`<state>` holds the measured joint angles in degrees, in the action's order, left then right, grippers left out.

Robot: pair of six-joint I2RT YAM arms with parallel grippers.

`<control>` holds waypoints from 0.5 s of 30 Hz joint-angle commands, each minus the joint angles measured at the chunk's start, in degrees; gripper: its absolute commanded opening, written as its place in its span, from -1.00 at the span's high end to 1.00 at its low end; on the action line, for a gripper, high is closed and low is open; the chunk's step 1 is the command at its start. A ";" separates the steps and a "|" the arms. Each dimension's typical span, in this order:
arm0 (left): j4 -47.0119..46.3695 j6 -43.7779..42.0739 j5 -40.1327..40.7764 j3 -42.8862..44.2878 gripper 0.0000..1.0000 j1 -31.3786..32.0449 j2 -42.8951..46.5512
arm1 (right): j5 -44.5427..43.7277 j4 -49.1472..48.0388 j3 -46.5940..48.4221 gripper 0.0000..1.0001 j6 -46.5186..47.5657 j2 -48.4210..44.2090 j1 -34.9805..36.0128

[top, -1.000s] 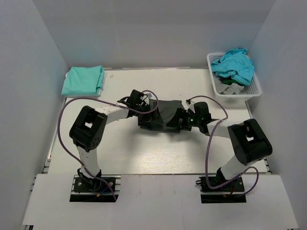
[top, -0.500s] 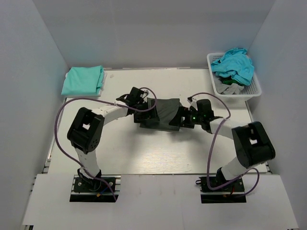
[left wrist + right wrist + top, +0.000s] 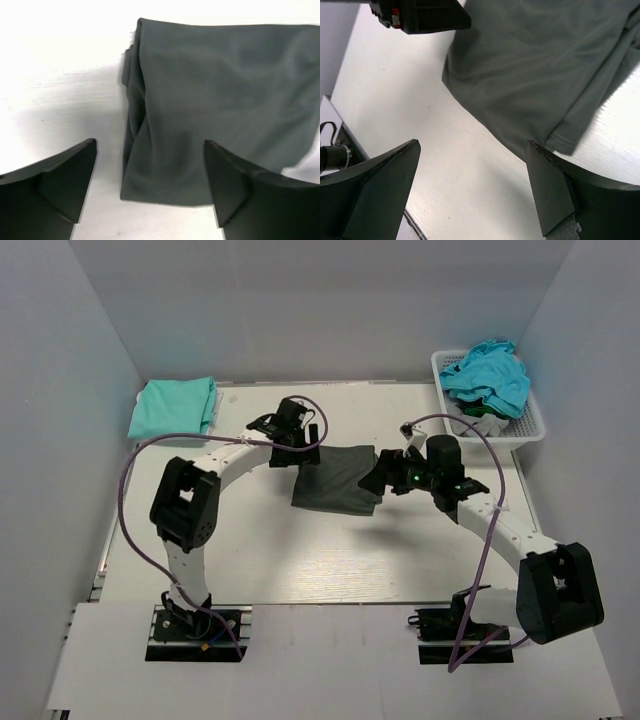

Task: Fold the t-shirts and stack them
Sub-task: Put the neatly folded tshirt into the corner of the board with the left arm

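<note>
A dark charcoal t-shirt (image 3: 336, 480) lies folded flat in the middle of the table; it also shows in the left wrist view (image 3: 215, 115) and the right wrist view (image 3: 535, 65). My left gripper (image 3: 300, 452) is open and empty at its far left edge (image 3: 150, 200). My right gripper (image 3: 378, 477) is open and empty just off its right edge (image 3: 475, 195). A folded mint-green t-shirt (image 3: 174, 407) lies at the far left corner. Turquoise (image 3: 490, 375) and grey (image 3: 477, 425) t-shirts lie heaped in the basket.
The white lattice basket (image 3: 536, 425) stands at the far right corner. Grey walls close in the table on three sides. Purple cables loop off both arms. The left gripper's body (image 3: 420, 15) shows at the top of the right wrist view.
Both grippers have moved, still open, by the dark t-shirt, the left toward the far side, the right upward. The shirt now lies flat.
</note>
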<state>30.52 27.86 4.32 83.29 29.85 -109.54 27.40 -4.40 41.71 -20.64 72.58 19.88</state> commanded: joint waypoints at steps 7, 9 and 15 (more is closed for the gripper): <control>3.92 -3.07 -0.80 5.40 -0.60 1.44 -8.23 | -7.26 6.43 1.36 -0.81 3.50 -4.81 -0.28; 3.41 -4.21 -1.42 4.79 -0.51 2.14 -9.81 | -8.41 6.60 1.35 -0.81 3.94 -4.72 -0.37; 5.33 -5.53 2.88 6.45 -0.12 4.26 -14.29 | -10.08 7.66 1.35 -0.81 3.95 -4.55 -0.37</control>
<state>33.10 23.57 5.93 89.06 32.75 -121.08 19.38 2.94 41.87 -17.74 68.82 19.84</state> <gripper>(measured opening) 0.580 0.907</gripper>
